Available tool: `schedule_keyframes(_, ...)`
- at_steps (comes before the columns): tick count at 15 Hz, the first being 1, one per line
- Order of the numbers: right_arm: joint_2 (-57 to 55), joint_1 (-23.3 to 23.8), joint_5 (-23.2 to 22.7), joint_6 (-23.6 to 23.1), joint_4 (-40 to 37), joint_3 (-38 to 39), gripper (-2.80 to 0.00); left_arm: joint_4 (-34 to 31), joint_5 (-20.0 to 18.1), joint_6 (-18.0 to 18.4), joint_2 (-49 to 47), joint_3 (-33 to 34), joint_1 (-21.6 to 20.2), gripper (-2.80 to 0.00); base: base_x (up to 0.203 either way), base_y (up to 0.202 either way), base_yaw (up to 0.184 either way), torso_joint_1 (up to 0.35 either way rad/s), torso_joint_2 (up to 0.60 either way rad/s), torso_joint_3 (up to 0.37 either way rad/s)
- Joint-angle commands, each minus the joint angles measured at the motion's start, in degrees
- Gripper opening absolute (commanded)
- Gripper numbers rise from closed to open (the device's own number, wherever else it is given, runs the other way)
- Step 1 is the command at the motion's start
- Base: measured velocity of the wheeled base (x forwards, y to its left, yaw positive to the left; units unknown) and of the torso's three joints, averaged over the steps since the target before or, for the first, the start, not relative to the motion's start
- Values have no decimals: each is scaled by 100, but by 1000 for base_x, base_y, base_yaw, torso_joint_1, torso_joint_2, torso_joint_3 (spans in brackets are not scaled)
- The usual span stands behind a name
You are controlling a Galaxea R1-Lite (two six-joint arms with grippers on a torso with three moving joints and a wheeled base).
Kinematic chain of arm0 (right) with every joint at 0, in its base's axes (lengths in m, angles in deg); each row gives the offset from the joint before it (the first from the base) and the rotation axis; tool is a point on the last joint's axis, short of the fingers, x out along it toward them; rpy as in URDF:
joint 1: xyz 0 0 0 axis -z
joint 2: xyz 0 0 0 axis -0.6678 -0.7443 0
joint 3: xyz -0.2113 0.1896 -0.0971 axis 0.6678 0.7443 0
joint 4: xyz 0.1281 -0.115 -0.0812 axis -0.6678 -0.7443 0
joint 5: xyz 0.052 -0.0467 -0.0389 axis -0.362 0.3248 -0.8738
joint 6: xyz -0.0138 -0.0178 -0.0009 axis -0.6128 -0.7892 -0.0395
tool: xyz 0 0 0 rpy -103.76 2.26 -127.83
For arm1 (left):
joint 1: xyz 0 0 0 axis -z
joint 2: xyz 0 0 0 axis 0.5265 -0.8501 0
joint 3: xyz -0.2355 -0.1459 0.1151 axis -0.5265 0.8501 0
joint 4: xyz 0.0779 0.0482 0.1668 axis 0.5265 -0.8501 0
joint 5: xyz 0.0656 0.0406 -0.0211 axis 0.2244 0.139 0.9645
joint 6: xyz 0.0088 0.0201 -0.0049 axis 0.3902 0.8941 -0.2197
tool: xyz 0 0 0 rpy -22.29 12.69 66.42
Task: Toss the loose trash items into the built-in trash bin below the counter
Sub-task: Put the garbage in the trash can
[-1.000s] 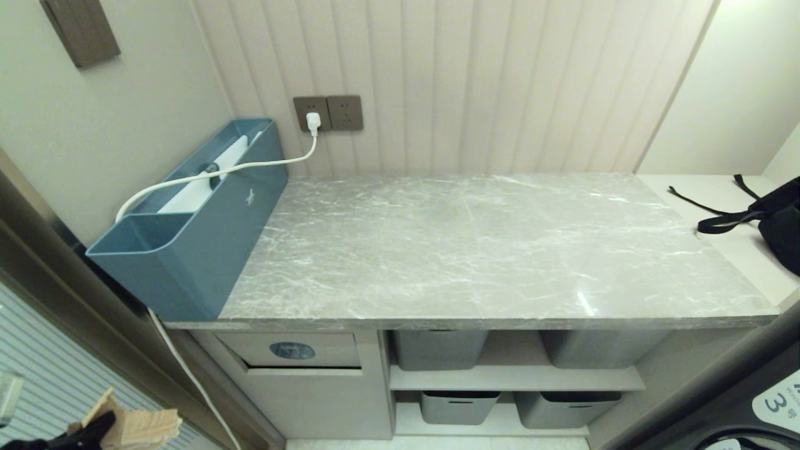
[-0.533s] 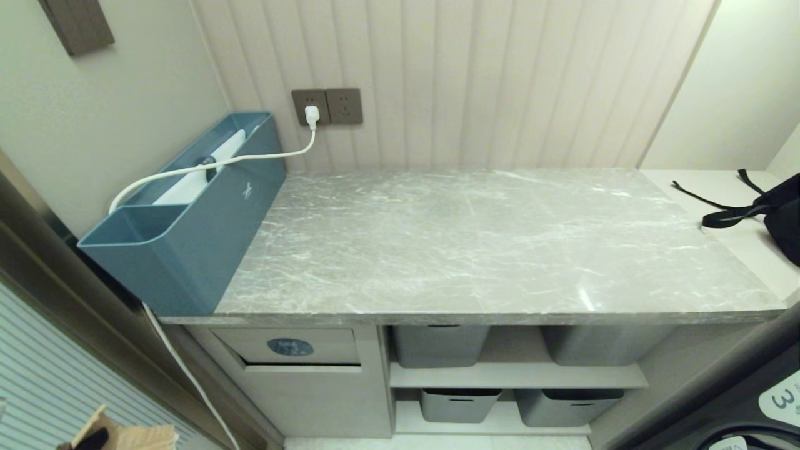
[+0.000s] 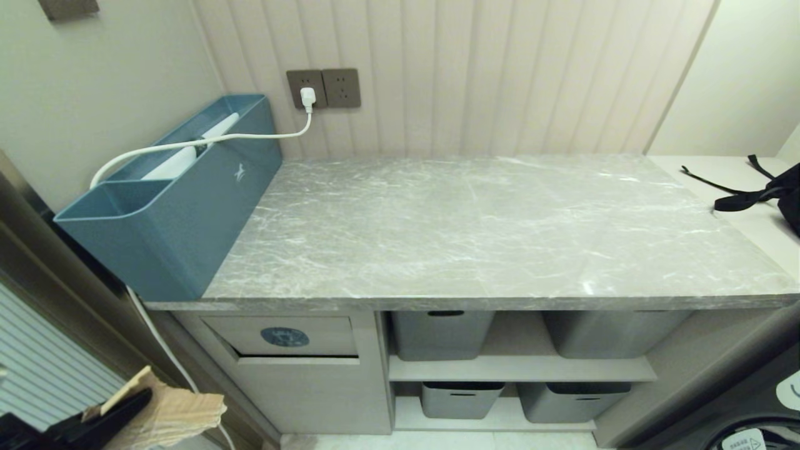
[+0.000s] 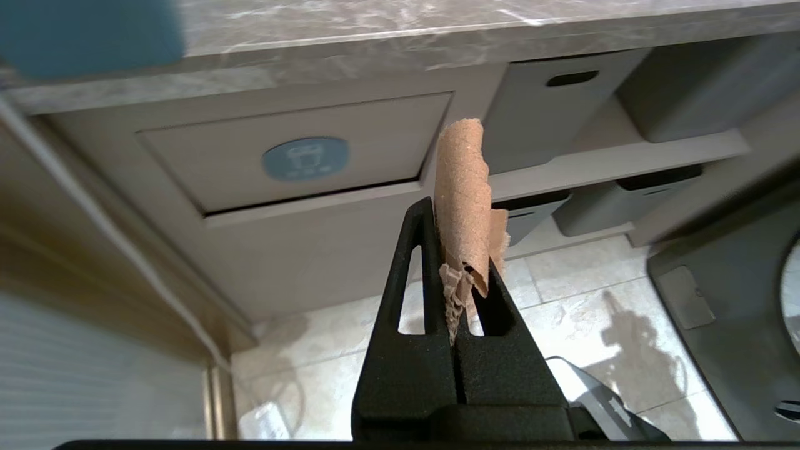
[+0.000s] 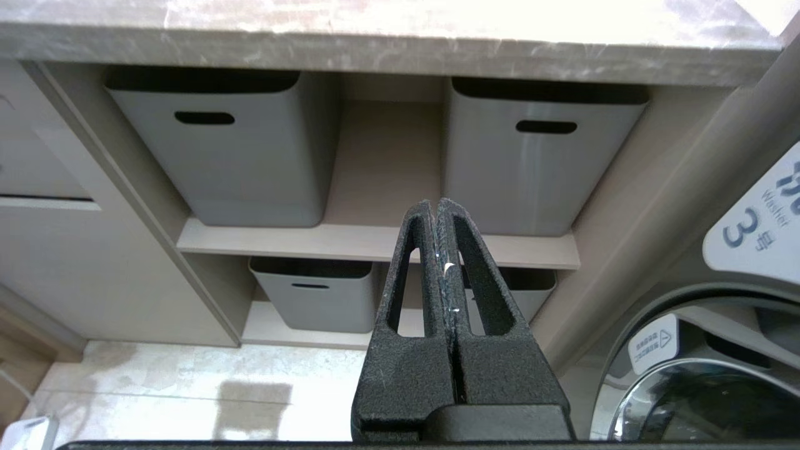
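The left hand (image 4: 459,275) is closed tight on the cardboard scrap (image 4: 461,200), which stands up curled from between the fingers. In the head view this hand sits low at the left, in front of and below the bin flap (image 3: 284,336). The flap with its blue sticker (image 4: 305,158) is under the worktop (image 3: 475,237) at the left end, and a dark gap shows along its lower edge, so it seems a little tilted.

To do this step well, I think the scrap should come toward the flap with its free end first. It is light and soft, so the fingers themselves may need to push the flap inward; let go only when the scrap is past the edge, otherwise it may fall on the floor.

The right hand (image 5: 437,250) is closed and empty, parked in front of the grey baskets (image 5: 219,144). No other trash lies on the worktop.
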State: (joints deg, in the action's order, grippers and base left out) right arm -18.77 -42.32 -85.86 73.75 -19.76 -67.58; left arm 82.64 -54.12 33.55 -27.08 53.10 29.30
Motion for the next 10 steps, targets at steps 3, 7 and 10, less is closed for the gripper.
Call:
schedule_keyframes(3,-2,-2,-2,3,-1,1,-280,18,-450,0,-368,-26,1,-280,0,0,0,-231,508,275)
schedule_keyframes(7,-11,-2,7,38,7,1,-280,60,-648,0,-946,-216,10,-280,0,0,0,-253,555,298)
schedule_keyframes(10,-11,-2,7,38,-1,1,-280,76,-668,6,-1512,-473,7,-280,0,0,0,-235,528,293)
